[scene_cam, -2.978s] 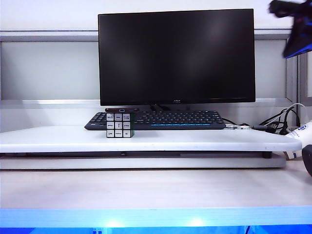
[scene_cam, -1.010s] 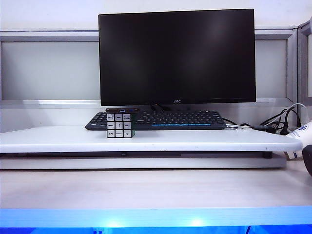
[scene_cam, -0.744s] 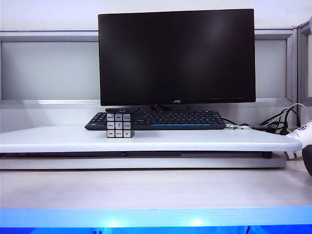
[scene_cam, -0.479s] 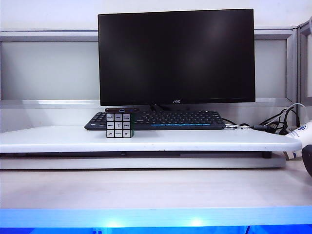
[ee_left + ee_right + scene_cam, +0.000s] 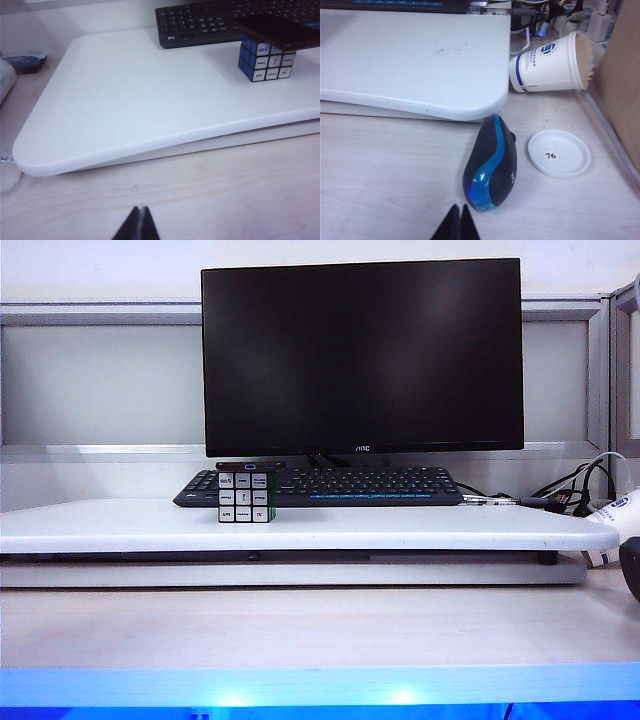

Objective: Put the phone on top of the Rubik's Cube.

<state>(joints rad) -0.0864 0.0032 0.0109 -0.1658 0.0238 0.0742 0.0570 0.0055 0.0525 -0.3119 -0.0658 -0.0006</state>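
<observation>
Two pincers sit low at the near edge of the scene, each seen only from its own wrist camera. The left pincer (image 5: 139,225) hangs over the bare pale wood of the table (image 5: 210,185), its dark tips pressed together on nothing. The right pincer (image 5: 457,222) is likewise closed and empty, poised just in front of a black and blue computer mouse (image 5: 491,165) that lies on the wood. Beside the mouse rests a small white round lid (image 5: 559,153) marked 76, and a little farther back a white paper cup (image 5: 551,63) with a blue logo lies tipped on its side.

Beyond the wood rises a white raised board (image 5: 300,527) with rounded corners. On its left half stands the Rubik's Cube (image 5: 246,497), its white-grey tiles facing the exterior camera; in the left wrist view a blue side face shows as well. The phone (image 5: 250,466) lies flat on top of the cube, thin and black, overhanging it on both sides. Neither pincer is anywhere near it.

Just behind the cube stretches a black keyboard (image 5: 370,485), and behind that stands a dark, switched-off monitor (image 5: 362,355). At the far right, cables (image 5: 575,490) bunch together.
</observation>
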